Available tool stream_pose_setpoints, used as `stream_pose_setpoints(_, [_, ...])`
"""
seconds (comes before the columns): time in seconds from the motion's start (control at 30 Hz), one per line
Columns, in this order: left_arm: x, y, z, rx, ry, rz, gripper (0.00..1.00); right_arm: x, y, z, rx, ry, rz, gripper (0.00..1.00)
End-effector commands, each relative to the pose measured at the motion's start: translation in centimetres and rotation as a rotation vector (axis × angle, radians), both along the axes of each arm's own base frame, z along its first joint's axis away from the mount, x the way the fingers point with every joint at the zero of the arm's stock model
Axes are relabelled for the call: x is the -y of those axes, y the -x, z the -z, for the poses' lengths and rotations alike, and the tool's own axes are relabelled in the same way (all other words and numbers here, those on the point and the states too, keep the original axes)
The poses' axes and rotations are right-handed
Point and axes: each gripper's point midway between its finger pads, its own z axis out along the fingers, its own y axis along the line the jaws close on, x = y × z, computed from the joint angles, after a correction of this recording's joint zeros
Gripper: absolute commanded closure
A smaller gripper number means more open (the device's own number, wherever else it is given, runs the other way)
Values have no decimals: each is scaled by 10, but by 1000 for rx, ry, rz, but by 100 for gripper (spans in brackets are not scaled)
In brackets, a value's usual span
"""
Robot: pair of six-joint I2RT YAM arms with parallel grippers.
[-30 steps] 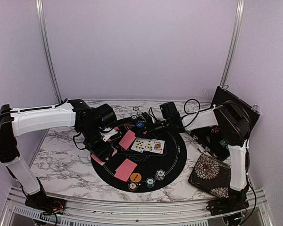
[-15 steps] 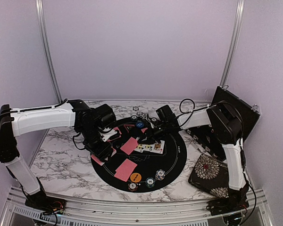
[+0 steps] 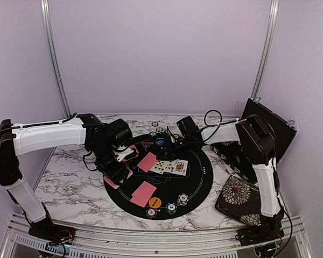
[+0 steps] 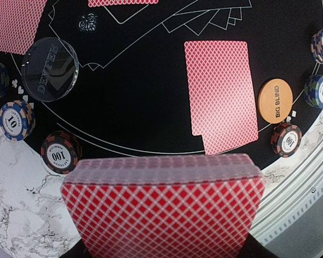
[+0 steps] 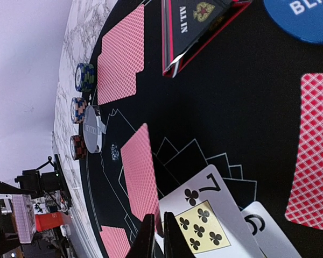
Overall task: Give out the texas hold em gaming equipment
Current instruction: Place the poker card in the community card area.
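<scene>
Inside the left gripper (image 4: 162, 251) sits the deck of cards (image 4: 161, 207), clamped.

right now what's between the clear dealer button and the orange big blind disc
Two overlapping face-down red-backed cards lie there on the black mat; the left wrist view shows it.

There are six chip stacks (image 4: 59, 151), three to each side in the left wrist view, three round buttons, namely one orange disc (image 4: 275, 100), one blue disc (image 5: 301, 16) and one clear disc (image 4: 48, 70), one black triangle (image 5: 196, 21), three face-up cards (image 3: 169, 166), four lots of face-down cards (image 5: 121, 54) and one thick deck (image 4: 161, 215).
</scene>
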Motion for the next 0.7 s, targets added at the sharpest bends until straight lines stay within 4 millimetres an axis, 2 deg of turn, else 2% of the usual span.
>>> stream_pose_setpoints(0.0, [-3, 2, -7, 7, 16, -1, 56, 5, -11, 1, 33, 33, 16, 92])
stream_pose_setpoints(0.5, [-3, 1, -10, 11, 21, -4, 56, 22, -8, -6, 79, 114, 45, 82])
stream_pose_setpoints(0.63, [-2, 1, -10, 10, 24, -3, 56, 29, -6, -15, 100, 127, 60, 76])
stream_pose_setpoints(0.67, [-1, 1, -10, 11, 25, -3, 56, 29, -5, -23, 110, 118, 64, 75])
